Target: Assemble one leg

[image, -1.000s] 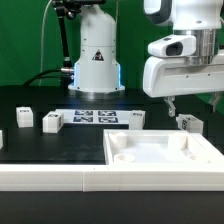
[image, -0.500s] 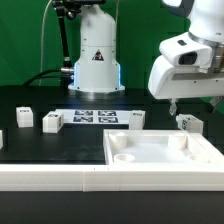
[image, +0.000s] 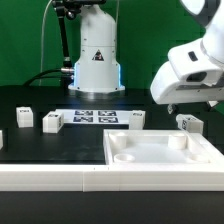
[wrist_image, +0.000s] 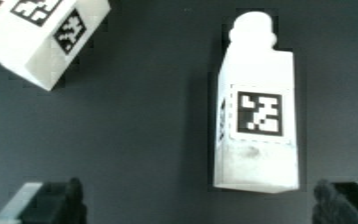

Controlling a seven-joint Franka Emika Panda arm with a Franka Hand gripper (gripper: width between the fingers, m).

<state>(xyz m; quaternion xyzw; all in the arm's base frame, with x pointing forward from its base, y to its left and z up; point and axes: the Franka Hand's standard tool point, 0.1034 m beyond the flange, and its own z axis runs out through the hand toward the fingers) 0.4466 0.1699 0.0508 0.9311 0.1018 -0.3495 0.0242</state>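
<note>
I'm at the reach step. My gripper hangs spread open and empty above the leg, which lies on the black table at the exterior view's right, just behind the white square panel. Next, I judge, I must centre the leg between my fingers, since it sits nearer one of them, then descend and close. Only my fingertips show in the wrist view. A second tagged white block is cut off there, and in the exterior view the leg is too small to read.
</note>
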